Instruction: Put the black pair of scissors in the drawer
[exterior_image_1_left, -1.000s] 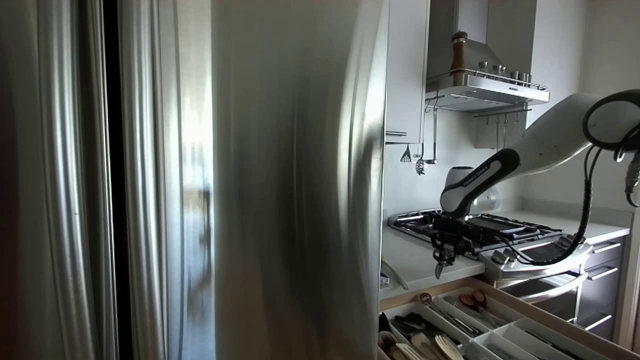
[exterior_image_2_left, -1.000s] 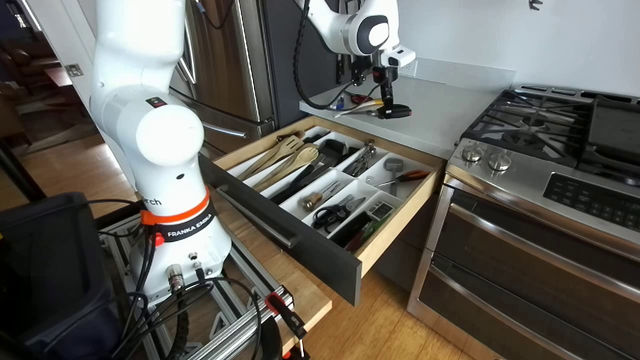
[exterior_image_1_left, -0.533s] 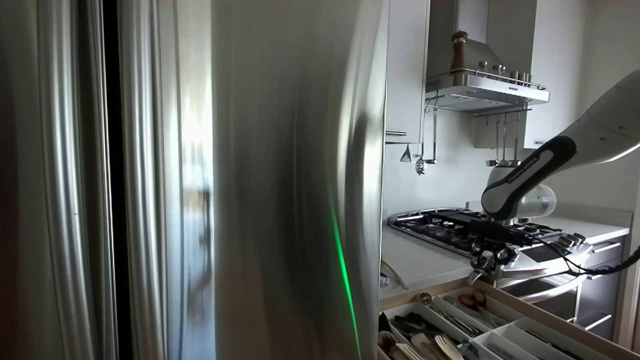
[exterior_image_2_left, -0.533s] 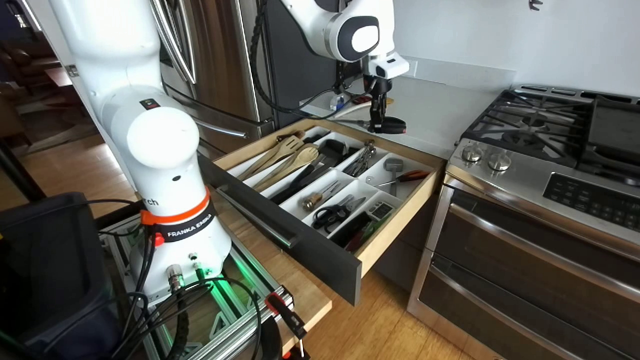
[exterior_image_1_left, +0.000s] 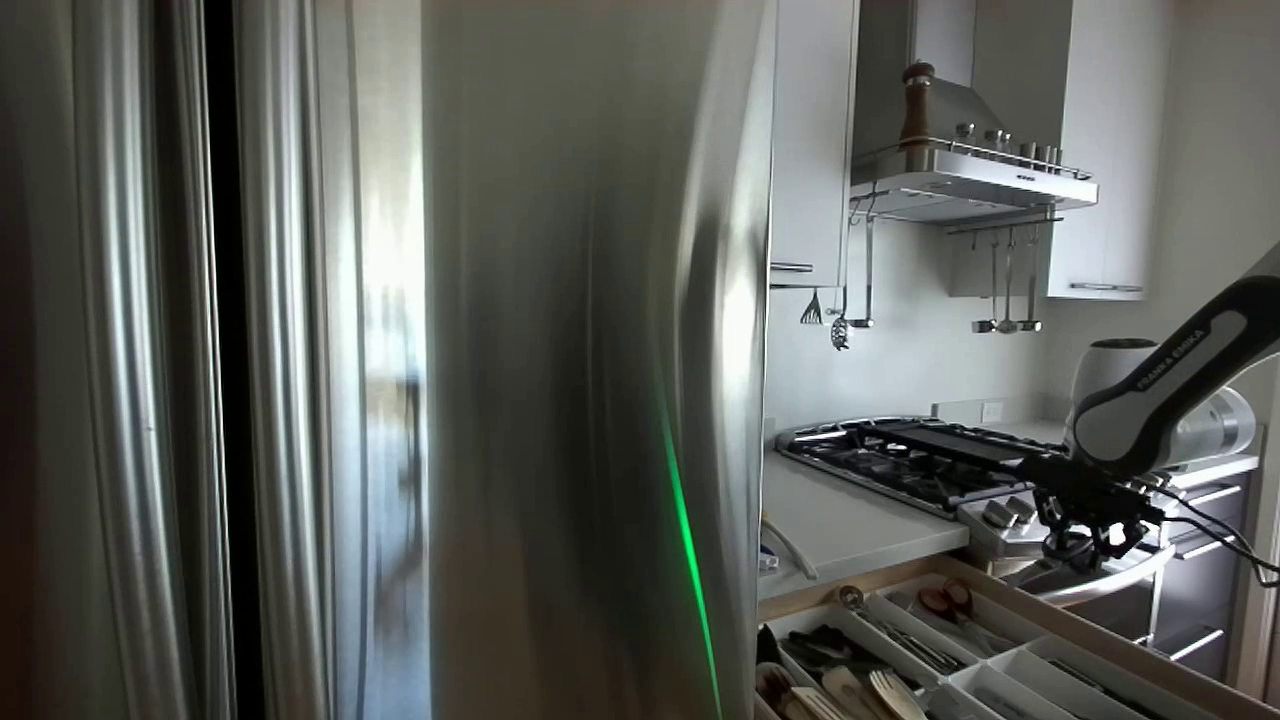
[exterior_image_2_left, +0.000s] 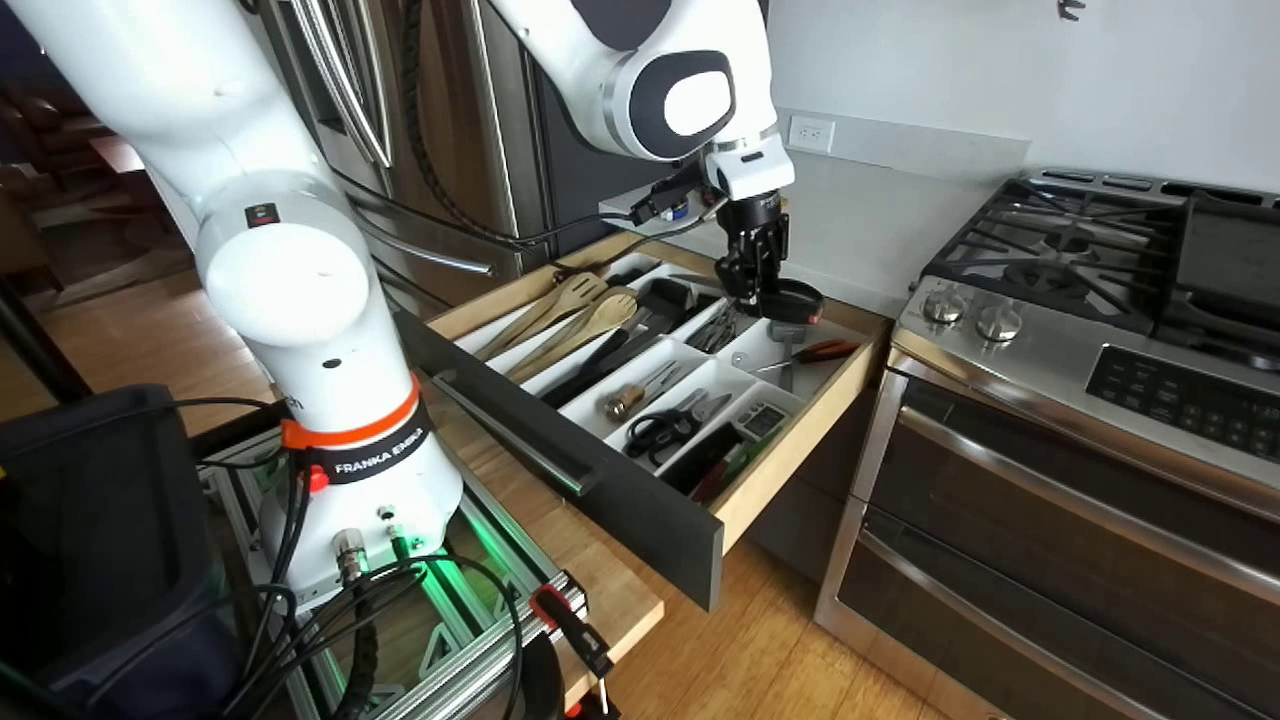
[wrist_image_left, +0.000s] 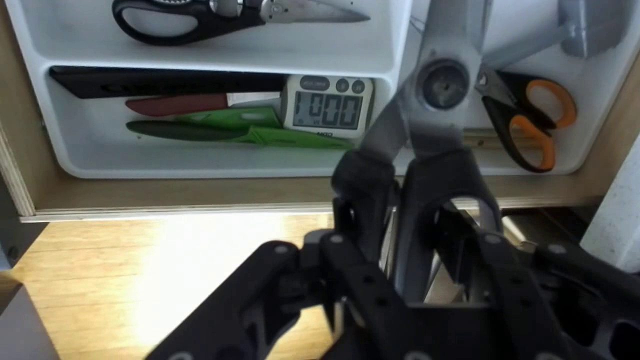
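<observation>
At lower centre of the wrist view, the gripper (wrist_image_left: 395, 220) clasps the black scissors (wrist_image_left: 436, 132) by their handles, blades toward the top edge, apparently above the drawer (wrist_image_left: 200, 194).

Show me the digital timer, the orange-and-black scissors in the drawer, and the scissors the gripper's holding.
Digital timer (wrist_image_left: 327, 107), wrist view: on its display.
Orange-and-black scissors (wrist_image_left: 526, 102), wrist view: on the black of a handle.
Held scissors (wrist_image_left: 443, 84), wrist view: on the pivot.

The white Franka Panda arm (exterior_image_2_left: 297, 283) carries an orange band (exterior_image_2_left: 366, 427), black cables (exterior_image_2_left: 411, 110) and a black, screw-dotted Robotiq gripper (wrist_image_left: 395, 217).
</observation>
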